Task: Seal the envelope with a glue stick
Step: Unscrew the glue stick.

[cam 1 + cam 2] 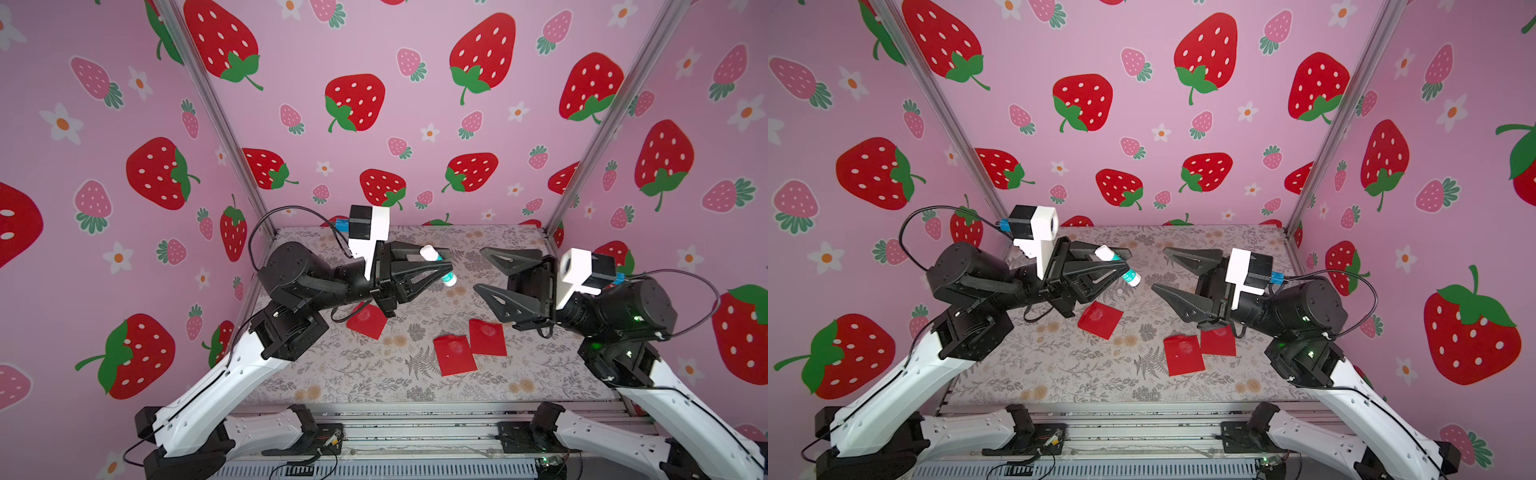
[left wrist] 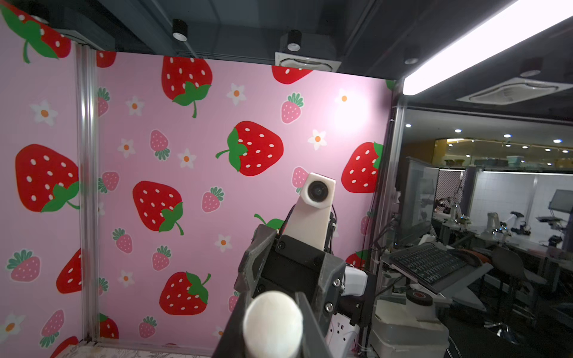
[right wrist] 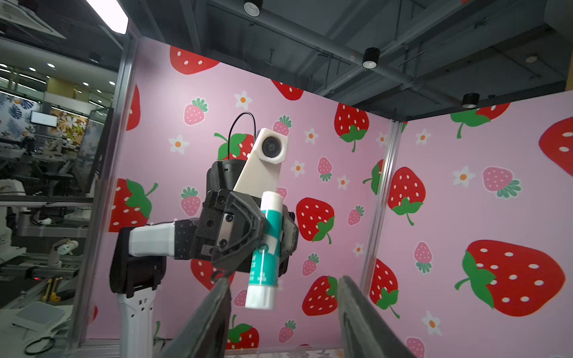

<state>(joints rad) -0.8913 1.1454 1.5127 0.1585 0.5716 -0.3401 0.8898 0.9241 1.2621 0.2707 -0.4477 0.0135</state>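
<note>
My left gripper (image 1: 445, 262) pinches the smooth white cylindrical glue stick (image 3: 263, 263), teal-banded and rounded at its cap, mid-barrel above the floral cloth (image 1: 374, 374), while my right gripper (image 1: 478, 269) gapes empty, black wedge-shaped jaws apart.

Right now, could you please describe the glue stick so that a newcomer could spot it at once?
Above the floral table, follow the left arm to its jaws: the glue stick is clamped there, off the table. It is a small white cylinder with a teal band, unlike the three flat red envelopes lying below.
</note>
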